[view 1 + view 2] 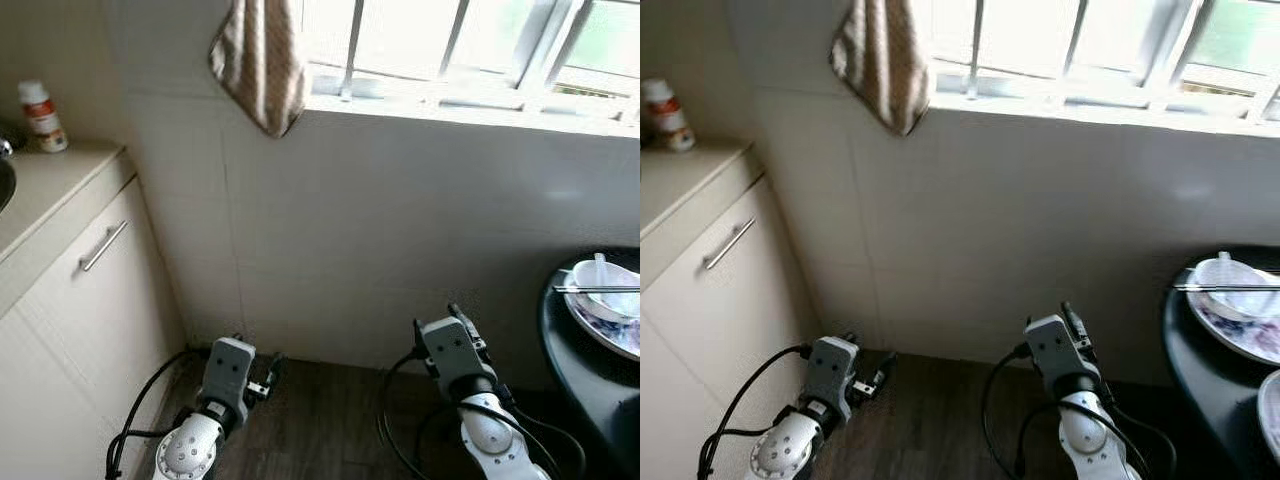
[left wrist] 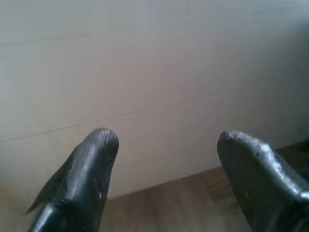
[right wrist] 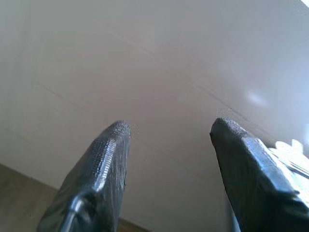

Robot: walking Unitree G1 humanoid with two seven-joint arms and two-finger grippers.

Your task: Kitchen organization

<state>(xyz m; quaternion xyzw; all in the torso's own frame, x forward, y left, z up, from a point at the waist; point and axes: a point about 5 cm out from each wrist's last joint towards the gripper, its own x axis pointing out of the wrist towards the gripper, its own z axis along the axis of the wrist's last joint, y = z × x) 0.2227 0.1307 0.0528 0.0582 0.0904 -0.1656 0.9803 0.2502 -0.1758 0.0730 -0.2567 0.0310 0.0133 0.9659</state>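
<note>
A white bowl [image 1: 603, 280] with a spoon in it and chopsticks [image 1: 597, 289] laid across its rim sits on a patterned plate [image 1: 615, 338] on a black round table [image 1: 572, 372] at the far right. A white bottle [image 1: 42, 117] with a red label stands on the beige counter [image 1: 55, 180] at the left. Both arms are held low in front of the tiled wall. My left gripper [image 2: 164, 140] is open with nothing between its fingers. My right gripper [image 3: 169, 128] is open too, left of the table and apart from it.
A striped cloth [image 1: 262, 60] hangs at the barred window's left edge. The counter's cabinet door has a metal handle [image 1: 103, 246], and a sink rim [image 1: 4, 182] shows at the left edge. Dark wood floor [image 1: 320, 420] lies between cabinet and table.
</note>
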